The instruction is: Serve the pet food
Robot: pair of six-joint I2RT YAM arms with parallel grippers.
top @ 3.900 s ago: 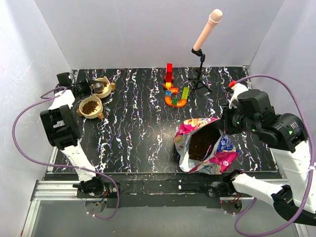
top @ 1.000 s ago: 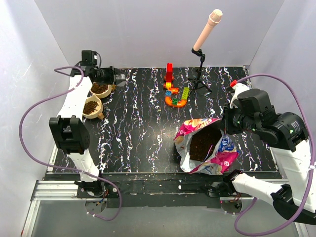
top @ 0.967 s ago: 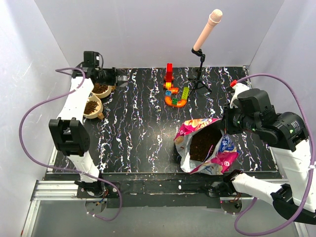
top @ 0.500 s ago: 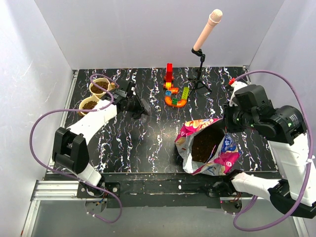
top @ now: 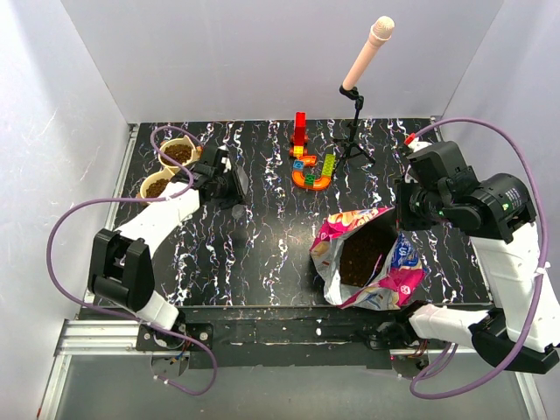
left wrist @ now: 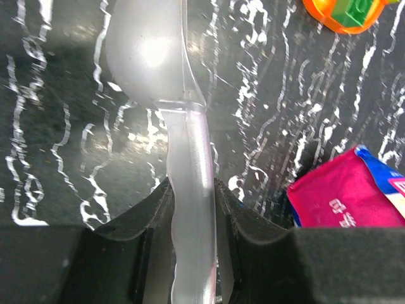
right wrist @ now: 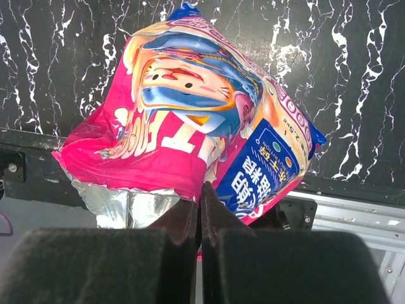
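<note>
Kibble [top: 360,255] in bag [top: 389,282], rim pinched by right fingers [right wrist: 182,223]; left fingers [left wrist: 126,235] clamp scoop [left wrist: 149,54].

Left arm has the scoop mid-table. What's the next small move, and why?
Probably swing the left gripper leftward, away from the open mouth of the bag, and let go of the scoop. Its clear scoop looks empty, the pet food lies exposed inside the bag, and the right gripper pinches the bag's edge, holding it open. The tan bowls hold some kibble already.

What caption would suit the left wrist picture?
Left jaws hold a clear scoop by its handle over the marbled table, the pink food bag at right.
</note>
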